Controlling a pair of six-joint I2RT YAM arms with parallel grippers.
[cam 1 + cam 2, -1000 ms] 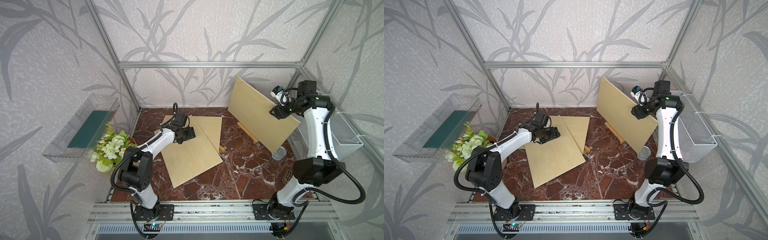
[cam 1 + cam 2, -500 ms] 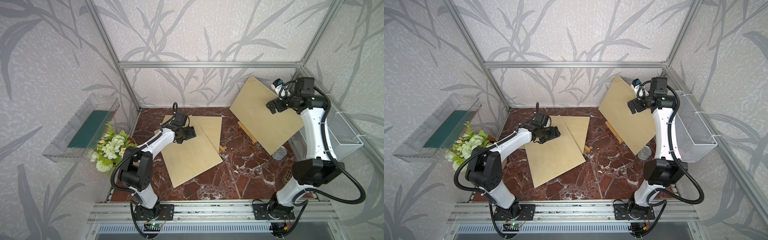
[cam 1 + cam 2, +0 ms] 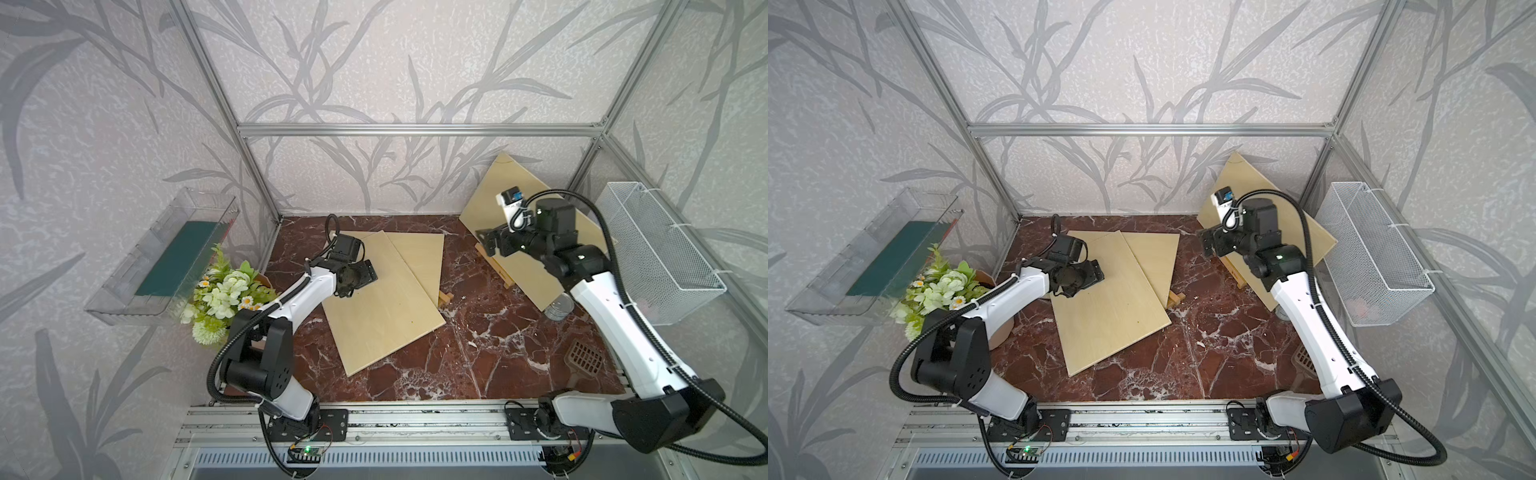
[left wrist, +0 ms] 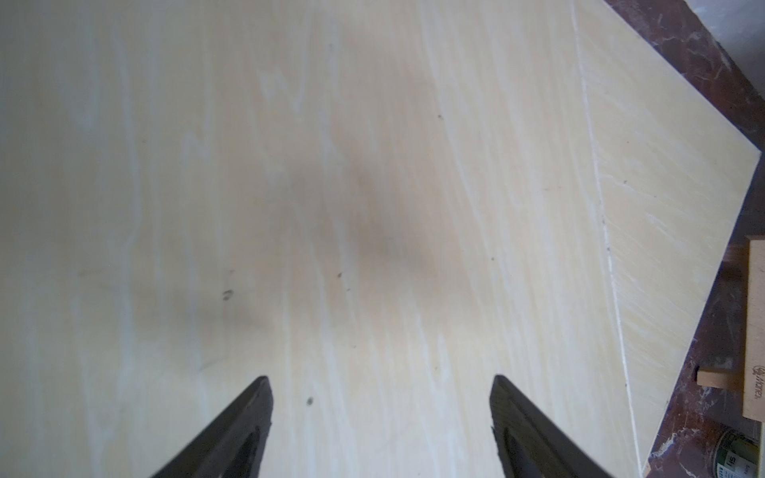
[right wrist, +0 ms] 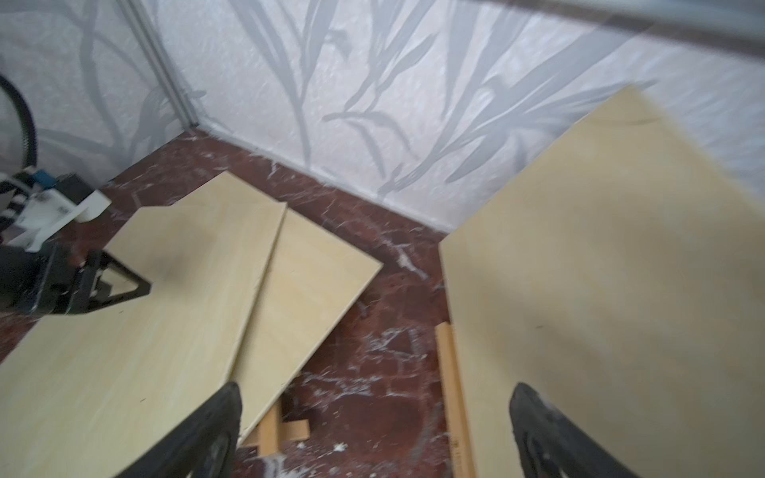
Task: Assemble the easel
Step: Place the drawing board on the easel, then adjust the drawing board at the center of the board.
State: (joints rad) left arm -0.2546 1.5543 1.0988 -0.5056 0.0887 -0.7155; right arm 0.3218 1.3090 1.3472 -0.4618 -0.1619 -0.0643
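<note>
Left gripper (image 4: 380,380): jaws spread wide with nothing between them. It sits low over the upper flat board (image 3: 382,316), near that board's back left corner.
Right gripper (image 5: 376,387): jaws at full spread and empty. It is raised above the table, in front of the leaning board (image 3: 484,205) and apart from it.
Easel parts: the upper flat board lies across the lower flat board (image 3: 419,253) at mid-table. The leaning board stands tilted in the back right corner, and its foot appears to sit on the wooden rail (image 3: 496,268).
Edges: the upper flat board's right edge crosses the lower flat board on a diagonal. Its front corner points toward the near side of the table.
Open room: there is bare tabletop (image 3: 478,353) between the flat boards and the leaning board. The front right is also bare, save a brown grate (image 3: 586,358).
Side limits: a wire basket (image 3: 660,253) hangs on the right wall, close beside the right arm. Flowers (image 3: 224,291) and a clear tray (image 3: 166,257) sit by the left arm.
Hidden: the right arm covers the middle of the leaning board in both top views, and whatever props the board from behind is out of sight.
Cut off: the wooden pieces (image 3: 445,297) are mostly tucked under the lower flat board's corner. A jar (image 3: 559,306) is half behind the right arm.
Hard to make out: the right wrist view is blurred.
</note>
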